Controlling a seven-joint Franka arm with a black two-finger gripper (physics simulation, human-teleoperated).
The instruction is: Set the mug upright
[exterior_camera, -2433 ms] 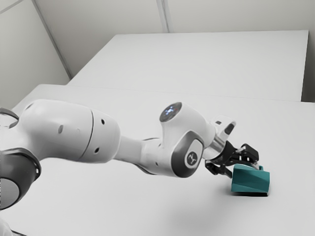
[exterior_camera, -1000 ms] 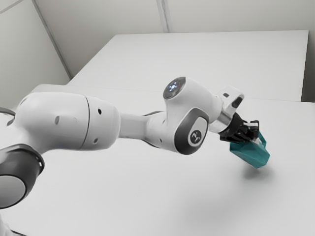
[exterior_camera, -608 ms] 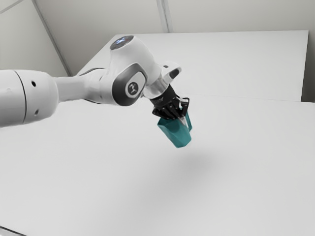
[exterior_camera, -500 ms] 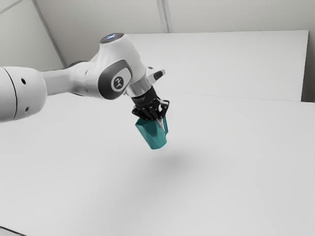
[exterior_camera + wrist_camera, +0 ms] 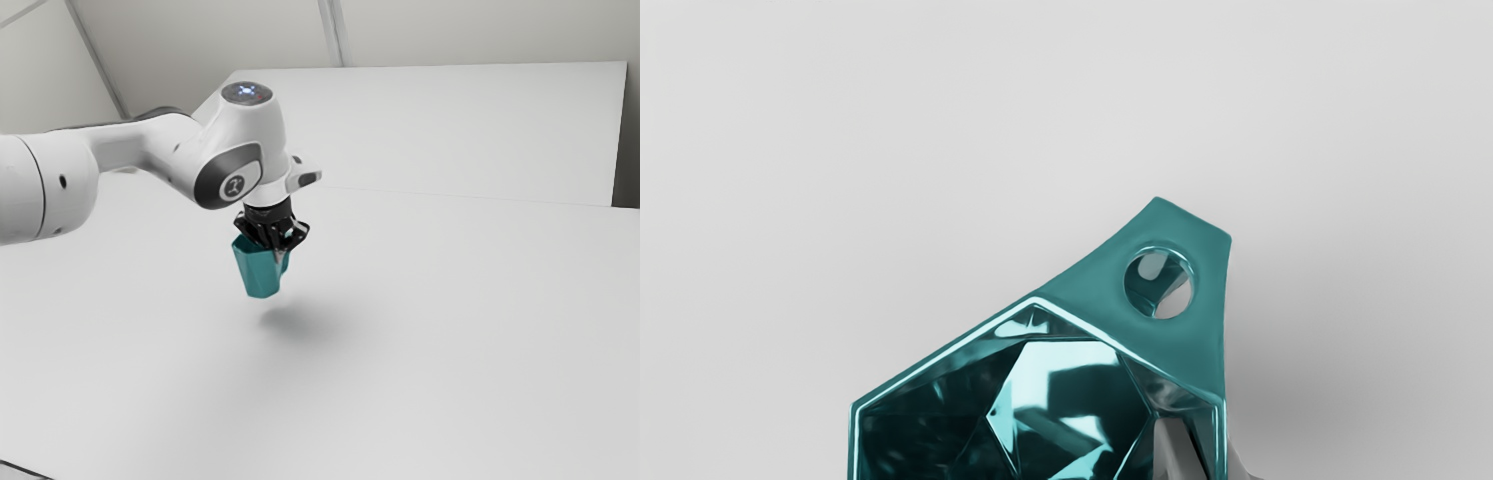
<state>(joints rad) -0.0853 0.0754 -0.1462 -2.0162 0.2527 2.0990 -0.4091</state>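
Mug (image 5: 256, 272), teal and faceted, hangs in the air below our gripper (image 5: 279, 252), well off the table (image 5: 450, 330). Its shadow (image 5: 290, 322) falls on the pale tabletop, a little toward the exterior view's right and apart from the base. Mouth faces up, base down; we read the body as close to upright, narrowing toward the bottom. Handle (image 5: 286, 262) sits on the side toward the exterior view's right.

Our gripper is closed on the mug's wall: in the wrist view one grey finger (image 5: 1173, 457) stands inside the mouth, against the wall, and the other shows just outside that same wall, so the wall is pinched between them. The grip is next to the handle, at one corner of the six-sided rim (image 5: 940, 348). We look down past the rim to a glossy, dark teal interior and a six-sided floor (image 5: 1076, 373). A round hole pierces the handle.

Our arm (image 5: 150, 145) enters from the exterior view's left, its hand pointing down over the table. Beyond a thin line across the tabletop, a second pale surface (image 5: 430, 130) runs back to a grey wall (image 5: 470, 30) with a vertical strip (image 5: 333, 30).
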